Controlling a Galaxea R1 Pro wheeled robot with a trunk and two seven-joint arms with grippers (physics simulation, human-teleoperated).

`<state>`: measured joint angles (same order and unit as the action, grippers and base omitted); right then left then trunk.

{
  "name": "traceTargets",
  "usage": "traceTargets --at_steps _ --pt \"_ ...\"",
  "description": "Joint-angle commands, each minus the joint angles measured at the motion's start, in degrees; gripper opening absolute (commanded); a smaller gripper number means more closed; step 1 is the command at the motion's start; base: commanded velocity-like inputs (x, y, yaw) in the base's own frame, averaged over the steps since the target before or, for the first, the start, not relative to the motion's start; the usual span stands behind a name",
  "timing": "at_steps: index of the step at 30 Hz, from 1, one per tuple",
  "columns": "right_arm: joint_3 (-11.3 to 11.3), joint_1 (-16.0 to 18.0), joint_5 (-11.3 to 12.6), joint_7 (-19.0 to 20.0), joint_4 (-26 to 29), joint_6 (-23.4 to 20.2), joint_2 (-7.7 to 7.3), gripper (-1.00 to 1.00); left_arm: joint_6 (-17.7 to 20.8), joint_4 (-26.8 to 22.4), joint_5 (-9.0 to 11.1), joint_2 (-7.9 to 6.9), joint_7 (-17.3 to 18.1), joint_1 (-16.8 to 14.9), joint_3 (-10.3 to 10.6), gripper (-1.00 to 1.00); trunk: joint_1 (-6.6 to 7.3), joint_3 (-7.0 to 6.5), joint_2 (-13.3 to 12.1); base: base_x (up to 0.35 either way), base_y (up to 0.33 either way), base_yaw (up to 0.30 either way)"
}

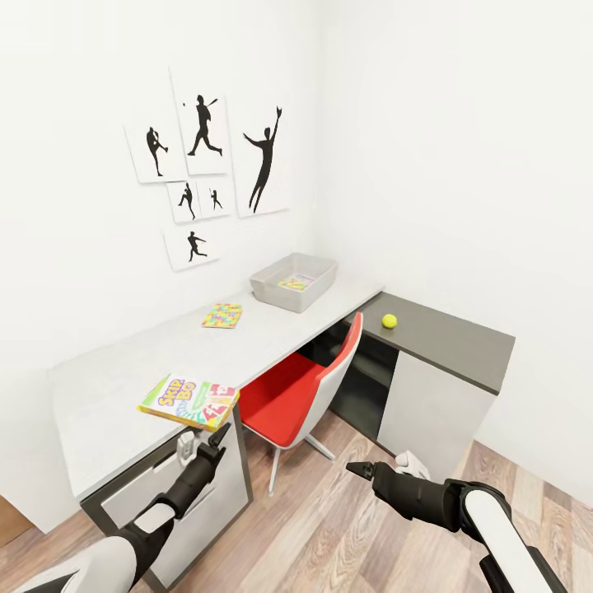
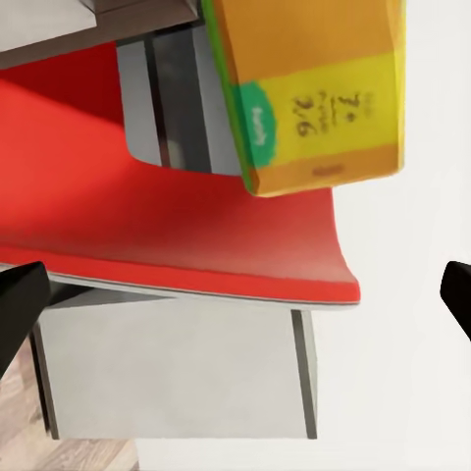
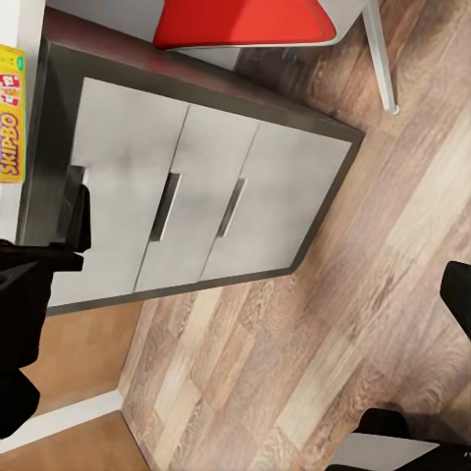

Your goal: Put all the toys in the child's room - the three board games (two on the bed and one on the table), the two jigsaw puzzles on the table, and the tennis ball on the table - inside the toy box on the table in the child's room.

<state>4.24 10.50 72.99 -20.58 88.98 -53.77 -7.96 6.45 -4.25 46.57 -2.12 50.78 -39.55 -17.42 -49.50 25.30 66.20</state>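
The green-yellow-red Skip-Bo board game (image 1: 189, 402) lies on the table (image 1: 115, 387), its near end overhanging the front edge. My left gripper (image 1: 206, 438) is just below that overhang, open and empty; the left wrist view has the box's end (image 2: 314, 98) beyond the spread fingertips (image 2: 18, 306). One jigsaw puzzle (image 1: 222, 315) lies further along the top. The grey toy box (image 1: 272, 284) stands near the corner with a multicoloured flat piece (image 1: 296, 282) inside. The tennis ball (image 1: 389, 320) rests on the dark corner section. My right gripper (image 1: 358, 469) hovers open over the floor.
A red and white chair (image 1: 296, 395) is tucked under the desk between my arms. Grey drawer fronts (image 3: 196, 206) sit below the Skip-Bo box edge (image 3: 10, 118). Wood-plank floor (image 1: 346, 527) lies under me. Black sports silhouette pictures (image 1: 206, 165) hang on the wall.
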Motion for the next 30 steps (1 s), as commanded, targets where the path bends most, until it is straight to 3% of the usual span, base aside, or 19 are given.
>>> traceTargets --at_steps 1,19,23,27,30 --pt "0.07 0.04 0.58 -0.60 0.06 -0.02 -0.04 1.00 0.58 0.03 -0.08 0.00 0.22 -0.03 -0.48 1.00 0.00 0.06 0.04 0.000 0.000 0.000" --pt "0.07 0.05 0.58 -0.60 0.06 -0.02 -0.04 1.00 1.22 -0.05 -0.23 0.69 0.31 -0.03 -2.13 1.00 0.00 0.06 0.04 0.000 0.000 0.000" --pt "0.07 0.05 0.58 -0.60 0.06 0.01 -0.04 1.00 1.09 -0.09 -0.19 1.93 0.08 -0.06 -2.17 1.00 0.00 0.06 0.04 0.000 0.000 0.000" --pt "0.05 0.04 0.58 -0.60 0.06 -0.01 -0.04 1.00 0.64 -1.09 -0.19 4.30 -1.15 -0.19 -2.18 1.00 0.00 0.06 0.04 0.000 0.000 0.000" --pt "0.06 0.09 0.58 -0.60 -0.10 -0.02 -0.04 1.00 0.76 -2.11 -0.12 4.91 -2.33 -0.45 -2.80 1.00 0.00 0.06 0.04 0.000 0.000 0.000"
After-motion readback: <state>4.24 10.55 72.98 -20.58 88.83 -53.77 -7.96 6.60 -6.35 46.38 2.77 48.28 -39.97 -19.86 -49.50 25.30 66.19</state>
